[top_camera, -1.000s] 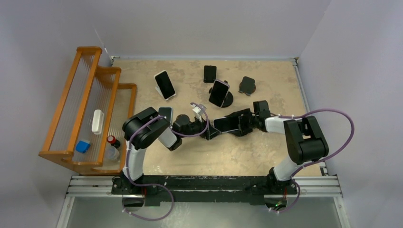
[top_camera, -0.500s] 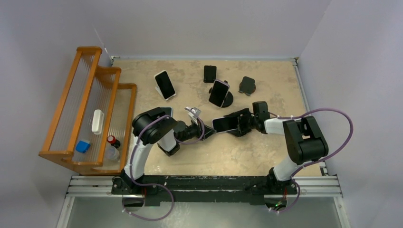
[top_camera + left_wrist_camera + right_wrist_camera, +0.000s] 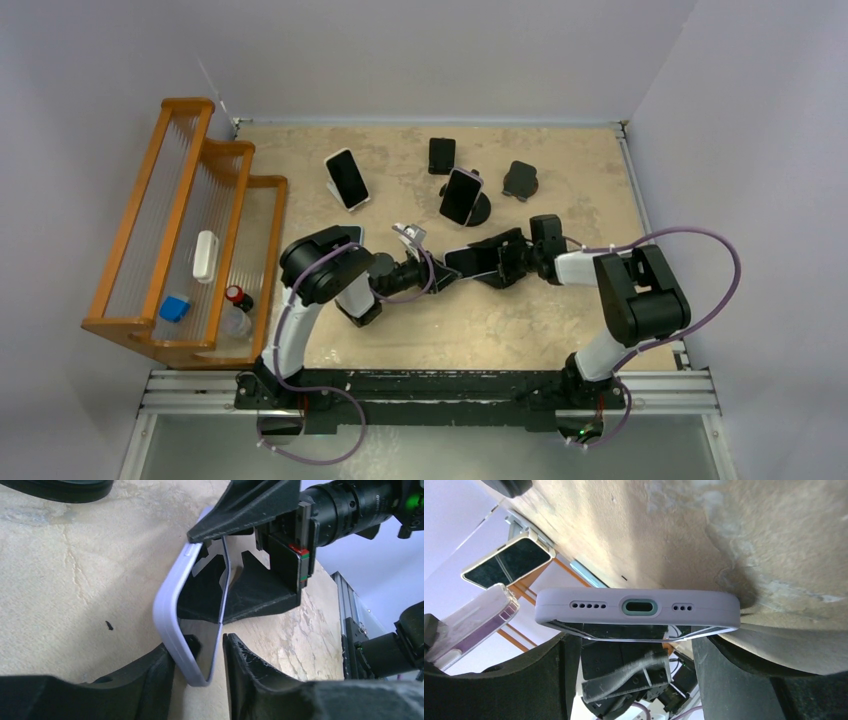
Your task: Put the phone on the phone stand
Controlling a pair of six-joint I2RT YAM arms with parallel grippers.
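The phone (image 3: 465,259), in a lavender case, is held screen up above mid-table between my two grippers. My left gripper (image 3: 437,273) is closing on its near end. In the left wrist view one finger is under the case (image 3: 172,605) and the other sits at the screen edge, the gripper (image 3: 200,647) not yet closed to the phone's thickness. My right gripper (image 3: 497,262) holds the phone by its sides. In the right wrist view its tips (image 3: 639,645) stop at the screen-side edge of the phone's port end (image 3: 639,607). An empty black stand (image 3: 520,180) is at the back.
Two other phones stand on stands, one on the left (image 3: 347,178) and one in the middle (image 3: 461,195). A black plate stand (image 3: 441,155) is behind them. A wooden rack (image 3: 180,230) with small bottles fills the left side. Walls close the back and right.
The phone and both grippers have shifted slightly left. The left arm's elbow has swung right and its wrist has pulled back a little. Little has moved in the last half second.
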